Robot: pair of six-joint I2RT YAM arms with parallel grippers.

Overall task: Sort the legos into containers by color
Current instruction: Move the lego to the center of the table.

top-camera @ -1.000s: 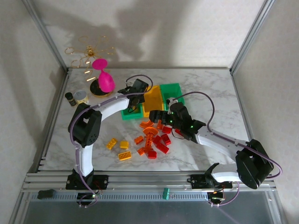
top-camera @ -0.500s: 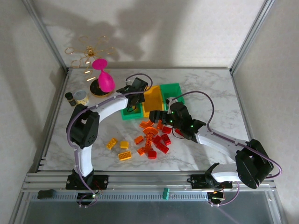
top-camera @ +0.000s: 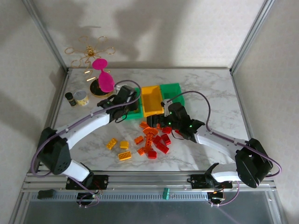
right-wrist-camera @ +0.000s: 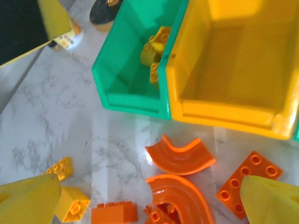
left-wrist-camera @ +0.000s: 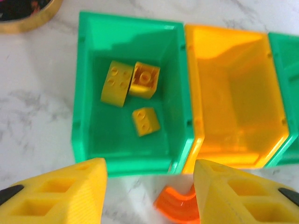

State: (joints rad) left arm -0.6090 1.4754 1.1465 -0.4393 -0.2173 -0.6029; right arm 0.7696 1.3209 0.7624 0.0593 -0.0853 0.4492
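While the left gripper (left-wrist-camera: pixel 148 184) hangs just short of the left green bin (left-wrist-camera: pixel 84 135), fingers apart and holding nothing, we see three yellow bricks (left-wrist-camera: pixel 117 83) lying in that bin, and the yellow-orange bin (left-wrist-camera: pixel 194 98) touching it is bare. Over on the other side, the right gripper (right-wrist-camera: pixel 149 205) stands wide apart and empty above the orange curved pieces (right-wrist-camera: pixel 180 156), at the far edge of the pile of orange and red bricks (top-camera: pixel 156 140).

Here's the trouble we're watching for: that pile is tightly packed, so wide jaws coming down could catch two pieces at once, or drag a red one along with an orange. A curved piece may also twist between flat fingers. And both wrists sit near each other by the bins, so a reach from either could clip the other.

Against a second ago, the left arm's elbow has swung out leftward, while its gripper has stayed near the left green bin. The right gripper has edged slightly left.
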